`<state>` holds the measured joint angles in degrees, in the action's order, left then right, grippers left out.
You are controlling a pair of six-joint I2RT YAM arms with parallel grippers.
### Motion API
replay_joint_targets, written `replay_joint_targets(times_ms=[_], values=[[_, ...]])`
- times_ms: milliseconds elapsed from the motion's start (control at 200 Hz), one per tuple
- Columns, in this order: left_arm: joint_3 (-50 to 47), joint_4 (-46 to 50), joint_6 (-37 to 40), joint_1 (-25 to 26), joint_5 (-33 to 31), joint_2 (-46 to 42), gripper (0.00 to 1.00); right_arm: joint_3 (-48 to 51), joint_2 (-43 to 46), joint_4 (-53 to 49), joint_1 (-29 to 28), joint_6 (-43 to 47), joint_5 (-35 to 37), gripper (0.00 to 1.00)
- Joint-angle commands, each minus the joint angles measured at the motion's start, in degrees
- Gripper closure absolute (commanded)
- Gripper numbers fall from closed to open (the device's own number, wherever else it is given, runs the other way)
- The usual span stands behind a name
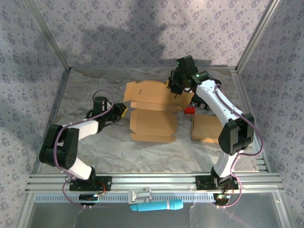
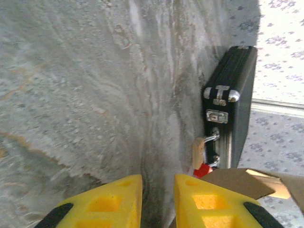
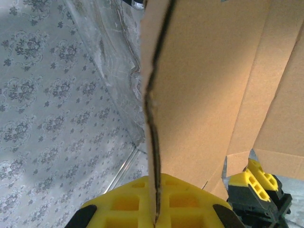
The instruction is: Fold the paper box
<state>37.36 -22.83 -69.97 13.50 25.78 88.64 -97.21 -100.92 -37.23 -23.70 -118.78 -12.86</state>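
The paper box (image 1: 152,114) is lying unfolded in the middle of the top view, an upper flap (image 3: 199,95) being pinched edge-on between the right gripper's (image 3: 156,199) yellow fingers (image 3: 190,202), which are running off the frame's bottom. The left gripper (image 2: 157,183) is sitting at the box's left edge, fingers (image 2: 118,199) slightly spread around nothing, the box corner cropped lower right.

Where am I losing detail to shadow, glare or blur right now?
Top external: a broad soft shadow lies on the back wall; the cardboard box is partly in soft shadow. Left wrist: the wallpaper beyond the black case is washed out at upper right, and the yellow fingers are soft. Right wrist: the box's flap edge is crisp, the patterned wall at left blurred.
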Motion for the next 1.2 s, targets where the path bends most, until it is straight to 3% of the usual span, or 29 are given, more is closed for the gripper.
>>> replay_joint_targets(times_ms=[0, 395, 640, 750, 874, 1034, 1194], values=[[1.19, -8.28, -2.89, 0.79, 2.24, 2.42, 0.75, -0.53, -0.42, 0.51, 0.24, -2.68, -0.95, 1.0], [2.73, -3.73, 1.16, 5.55, -0.82, -1.79, 0.67, 0.45, -1.51, 2.51, 0.18, -2.8, -1.96, 1.0], [5.67, 8.13, 8.52, 6.1, -1.71, -3.55, 0.6, 0.76, -1.84, 2.56, -0.76, -2.3, -2.47, 1.0], [9.18, 19.41, 14.96, 6.45, -2.92, -4.84, 0.58, 1.21, -2.0, 2.56, -1.36, -1.6, -2.43, 1.0], [10.59, 33.06, 19.83, 6.37, -8.45, -9.84, 0.53, 1.92, -2.41, 5.05, -2.57, 0.32, -1.31, 1.0], [6.96, 37.33, 21.98, 6.45, -12.02, -19.37, 0.51, 0.72, -3.72, 5.43, -5.21, 4.58, 1.91, 1.0], [7.16, 43.27, 24.28, 6.37, -11.46, -24.85, 0.51, 0.76, -5.15, 7.54, -7.68, 9.45, 5.42, 1.0]])
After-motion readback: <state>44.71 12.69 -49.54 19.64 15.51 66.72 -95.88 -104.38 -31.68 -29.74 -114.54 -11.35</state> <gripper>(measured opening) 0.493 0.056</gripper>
